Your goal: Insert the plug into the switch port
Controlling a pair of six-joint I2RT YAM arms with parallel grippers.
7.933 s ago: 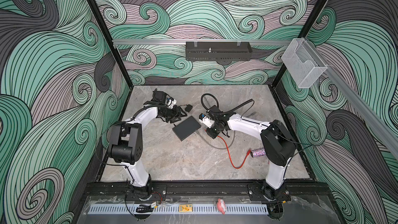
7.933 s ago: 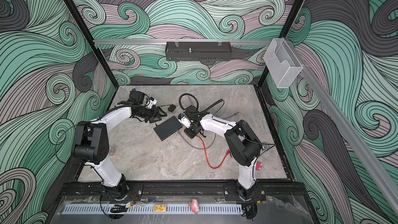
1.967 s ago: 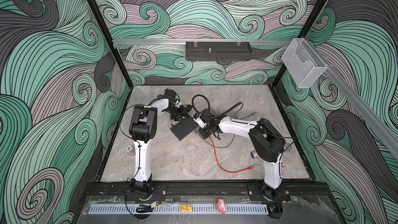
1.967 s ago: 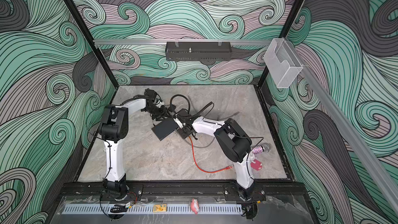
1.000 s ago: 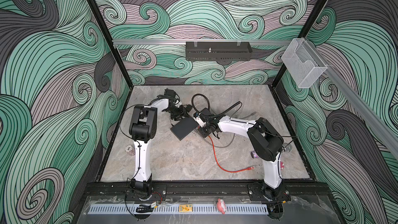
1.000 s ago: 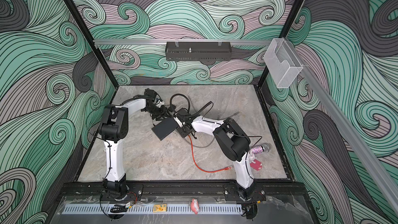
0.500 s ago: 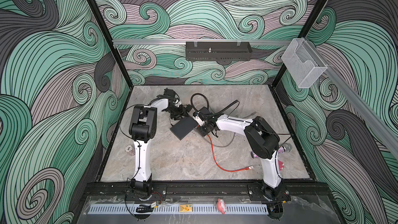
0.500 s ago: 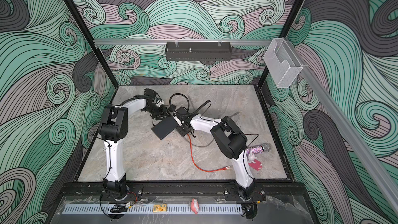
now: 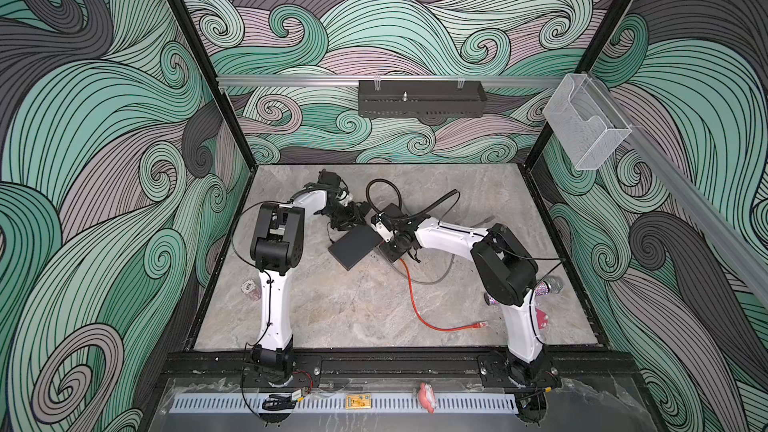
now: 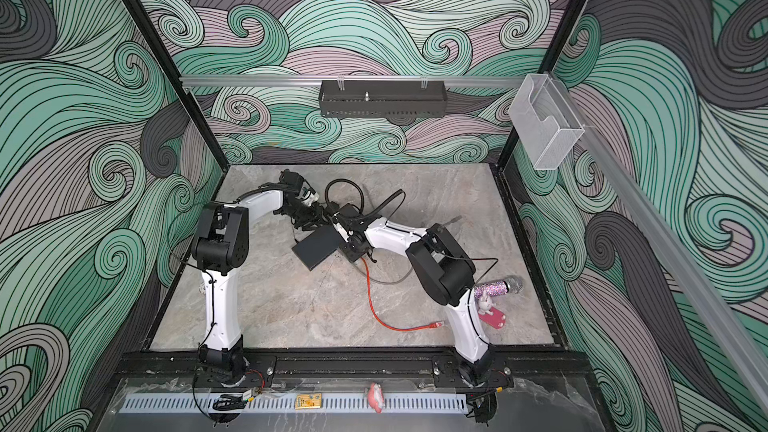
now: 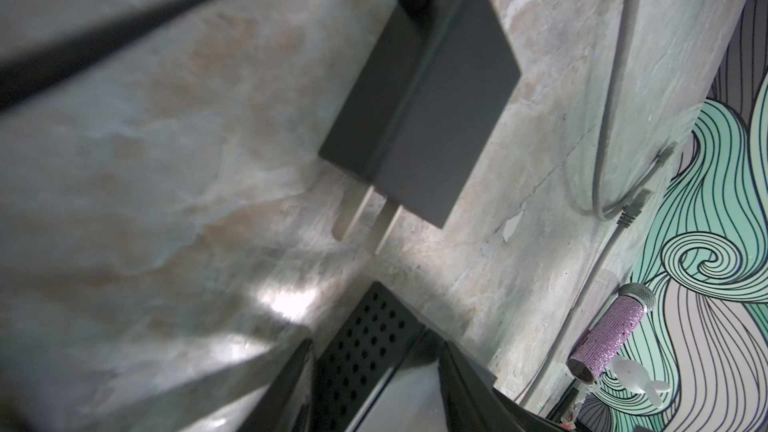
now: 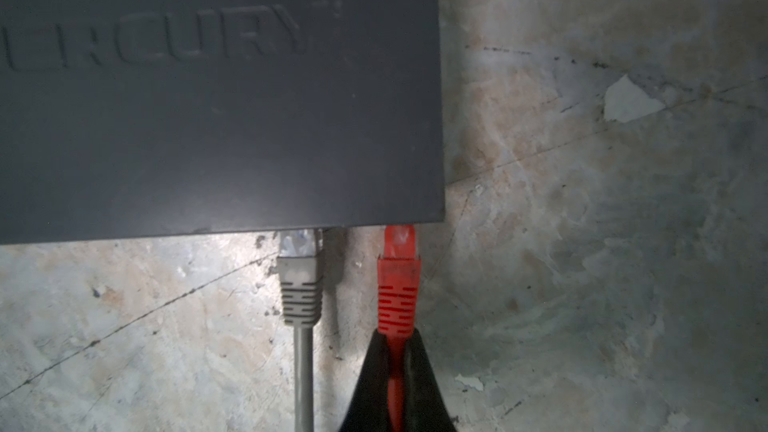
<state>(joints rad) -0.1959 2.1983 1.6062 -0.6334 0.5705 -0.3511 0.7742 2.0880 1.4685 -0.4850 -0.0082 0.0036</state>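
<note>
The switch (image 12: 216, 118), a flat matte-black plastic box with raised letters on top, lies near the middle of the grey marbled counter (image 12: 602, 222). The red plastic plug (image 12: 397, 280) has its tip in the switch's edge, beside a grey plug (image 12: 300, 284). The right end effector (image 12: 395, 351) pinches the red plastic plug's tail. The left end effector (image 11: 374, 351) clamps the switch's holed side.

the switch (image 12: 208, 126) is matte black, the red plug (image 12: 397, 288) and grey plug (image 12: 300, 284) plain, the table (image 12: 582, 243) mottled beige-grey.
</note>
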